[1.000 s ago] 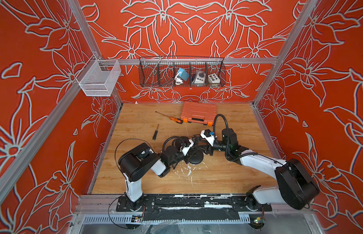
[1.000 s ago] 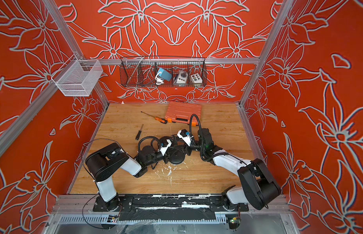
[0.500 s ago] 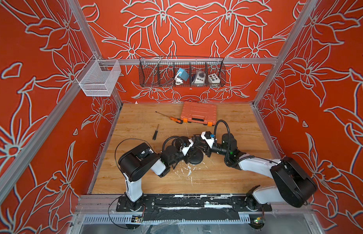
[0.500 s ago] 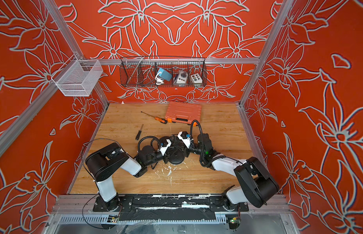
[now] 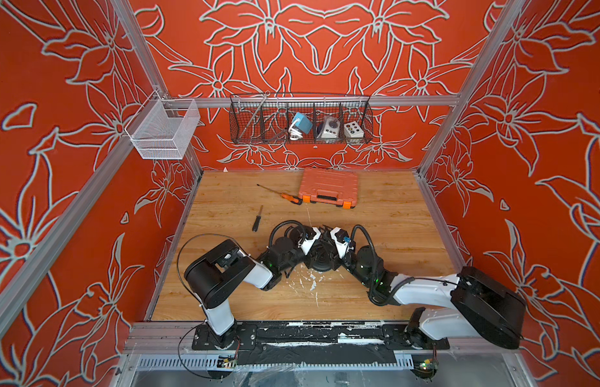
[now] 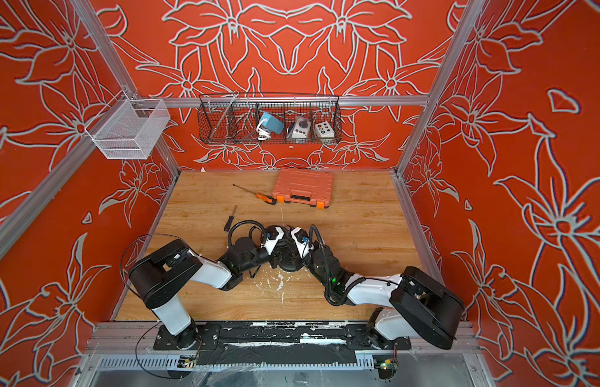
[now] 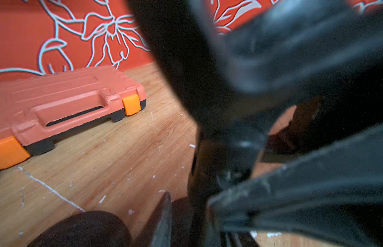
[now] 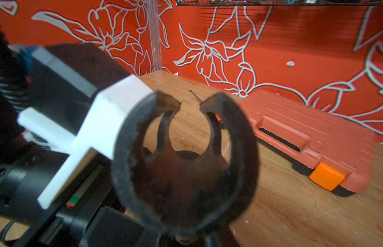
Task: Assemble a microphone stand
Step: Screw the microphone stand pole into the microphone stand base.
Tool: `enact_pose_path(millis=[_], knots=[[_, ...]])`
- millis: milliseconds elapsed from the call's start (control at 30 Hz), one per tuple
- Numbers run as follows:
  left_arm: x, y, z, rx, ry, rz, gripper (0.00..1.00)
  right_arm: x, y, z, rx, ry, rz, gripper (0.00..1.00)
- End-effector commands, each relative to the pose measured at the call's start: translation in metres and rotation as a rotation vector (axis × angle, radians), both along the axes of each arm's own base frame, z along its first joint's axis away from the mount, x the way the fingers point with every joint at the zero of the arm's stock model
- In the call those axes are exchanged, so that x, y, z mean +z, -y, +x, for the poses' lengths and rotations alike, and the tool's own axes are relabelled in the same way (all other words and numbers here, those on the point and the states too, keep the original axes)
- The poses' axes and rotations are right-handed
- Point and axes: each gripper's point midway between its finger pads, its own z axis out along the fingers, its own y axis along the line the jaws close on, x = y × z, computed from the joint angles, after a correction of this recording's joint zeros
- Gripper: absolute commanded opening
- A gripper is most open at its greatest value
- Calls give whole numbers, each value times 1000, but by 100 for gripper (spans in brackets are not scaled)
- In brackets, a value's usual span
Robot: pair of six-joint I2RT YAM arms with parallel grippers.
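You have, by count: two arms (image 5: pixel 225 278) (image 5: pixel 426 295); two screwdrivers (image 5: pixel 278 193) (image 5: pixel 257 219); two baskets (image 5: pixel 161 147) (image 5: pixel 251 127), with three gadgets (image 5: pixel 302 123) (image 5: pixel 327 129) (image 5: pixel 354 129) in the black wire one; one case (image 5: pixel 328 187); one clip (image 8: pixel 186 171); one base (image 5: pixel 322 264). You see the arms, screwdrivers and baskets in both top views.

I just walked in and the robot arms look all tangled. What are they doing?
Both arms meet mid-table over the round black stand base. The left gripper and right gripper crowd together above it. A black clip fills the right wrist view, but I can't tell if either gripper grips anything. The orange case lies behind, untouched.
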Motion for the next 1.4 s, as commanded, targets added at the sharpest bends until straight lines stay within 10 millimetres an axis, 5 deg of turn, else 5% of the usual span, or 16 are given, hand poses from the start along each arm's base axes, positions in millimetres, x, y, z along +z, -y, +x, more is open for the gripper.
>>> enact_pose_path(millis=[0,333,500,667,833,1367], knots=[[18,6,6,-12,31,-42,35,-54,20,-2,-119,-121,-138,0],[-4,0,7,13,25,6,10,-44,1,-16,35,-79,-114,0],[-24,-6,-2,9,14,57,6,-32,2,-25,196,-56,-135,47],[-37,-9,-5,3,18,95,5,-12,18,-29,370,-58,-148,66],[-39,-9,-7,-6,19,92,4,3,17,-51,663,15,-177,66],[-36,-5,-8,-31,2,90,5,25,8,-20,951,-39,-104,59]])
